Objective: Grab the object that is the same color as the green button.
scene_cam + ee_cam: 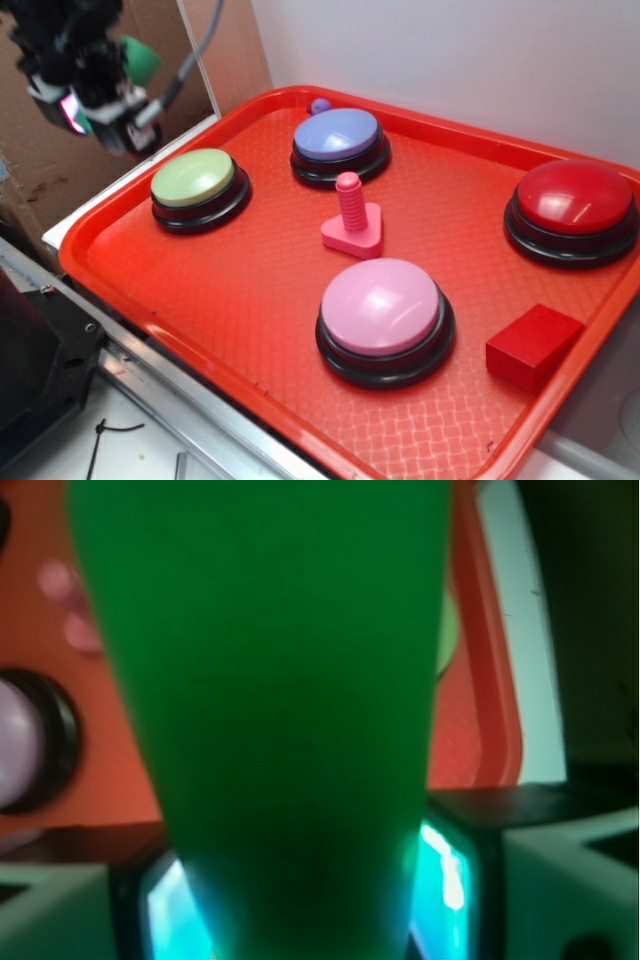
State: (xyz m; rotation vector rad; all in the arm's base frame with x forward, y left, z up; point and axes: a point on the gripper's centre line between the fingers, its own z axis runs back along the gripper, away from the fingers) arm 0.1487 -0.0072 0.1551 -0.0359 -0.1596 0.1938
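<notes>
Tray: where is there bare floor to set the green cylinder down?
The widest bare patch on the tray is the front-left floor, between the green button, pink button and front rim. A second lies between the pink peg and red button. It is crowded around the peg, among the purple button and pink button. The gripper holds the cylinder off the tray's left.

The setting appeared to be a robotics lab bench: a red plastic tray (150,290) of test props sat on a metal-railed table (170,410), with cabling (195,50) and cardboard backing (40,150) behind.
</notes>
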